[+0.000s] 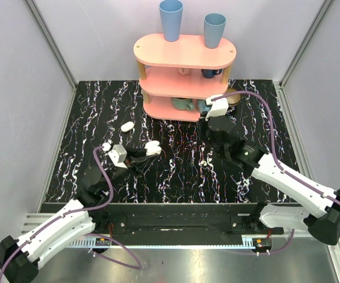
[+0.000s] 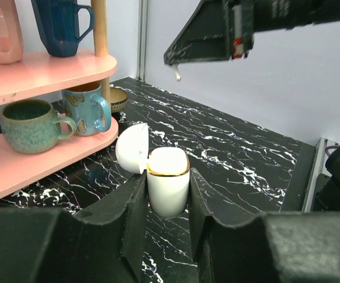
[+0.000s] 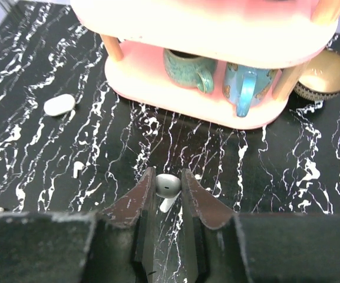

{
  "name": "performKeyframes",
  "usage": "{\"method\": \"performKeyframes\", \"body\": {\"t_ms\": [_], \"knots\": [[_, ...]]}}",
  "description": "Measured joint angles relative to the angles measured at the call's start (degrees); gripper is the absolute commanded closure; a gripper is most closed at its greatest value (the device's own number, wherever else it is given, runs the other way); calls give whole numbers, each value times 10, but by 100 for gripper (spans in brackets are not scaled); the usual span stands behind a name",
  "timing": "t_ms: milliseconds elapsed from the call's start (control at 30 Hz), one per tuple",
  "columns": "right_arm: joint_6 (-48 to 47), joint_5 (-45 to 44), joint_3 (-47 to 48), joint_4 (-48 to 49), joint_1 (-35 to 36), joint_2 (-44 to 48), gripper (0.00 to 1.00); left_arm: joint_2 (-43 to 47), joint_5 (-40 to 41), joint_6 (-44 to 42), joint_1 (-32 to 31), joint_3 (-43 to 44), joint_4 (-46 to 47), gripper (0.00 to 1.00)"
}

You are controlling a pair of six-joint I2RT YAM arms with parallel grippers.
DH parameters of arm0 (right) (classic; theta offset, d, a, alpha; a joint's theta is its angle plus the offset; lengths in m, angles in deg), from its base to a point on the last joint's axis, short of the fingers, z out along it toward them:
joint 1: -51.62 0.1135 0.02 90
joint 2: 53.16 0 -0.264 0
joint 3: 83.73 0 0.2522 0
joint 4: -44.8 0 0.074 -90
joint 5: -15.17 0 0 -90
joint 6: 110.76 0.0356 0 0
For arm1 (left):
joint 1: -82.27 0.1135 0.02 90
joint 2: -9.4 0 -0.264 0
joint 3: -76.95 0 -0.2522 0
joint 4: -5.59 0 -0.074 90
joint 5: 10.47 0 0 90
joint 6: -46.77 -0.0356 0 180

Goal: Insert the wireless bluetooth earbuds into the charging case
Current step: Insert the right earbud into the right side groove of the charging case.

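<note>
The charging case [image 2: 168, 183] is white with a gold rim and stands open, its lid [image 2: 132, 147] tipped back to the left. My left gripper [image 2: 167, 177] is shut on the case body just above the black marble table; both also show in the top view, the case [image 1: 152, 147] and the gripper [image 1: 145, 155]. My right gripper [image 3: 168, 177] is shut on a white earbud [image 3: 167, 186], stem pointing down, held above the table in front of the shelf [image 1: 204, 130]. A second earbud [image 3: 77, 169] lies loose on the table to the left.
A pink three-tier shelf [image 1: 184, 53] stands at the back with two blue cups [image 1: 171, 19] on top and mugs [image 3: 186, 68] on its lower tiers. A small bowl [image 3: 324, 73] sits right of it. A white oval object [image 1: 127, 126] lies on the table at left.
</note>
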Motion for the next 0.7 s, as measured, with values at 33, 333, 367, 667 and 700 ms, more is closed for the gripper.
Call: {"method": "performKeyframes", "body": {"t_ms": [33,333,367,667,700], "knots": [[-5,0,-1,4,3,8,92,-5,0,2,0,0,0,100],[-44,-5,-2,57,59,52,91,-47,-2,21,0,4,30,100],[-51,-6,-2,66,69,52,91,-52,-4,24,0,4,36,100],[-110,-24,-9,149,162,49,91,-81,-19,47,0,4,83,100],[-116,-24,-9,158,170,46,91,-82,-21,48,0,4,87,100]]}}
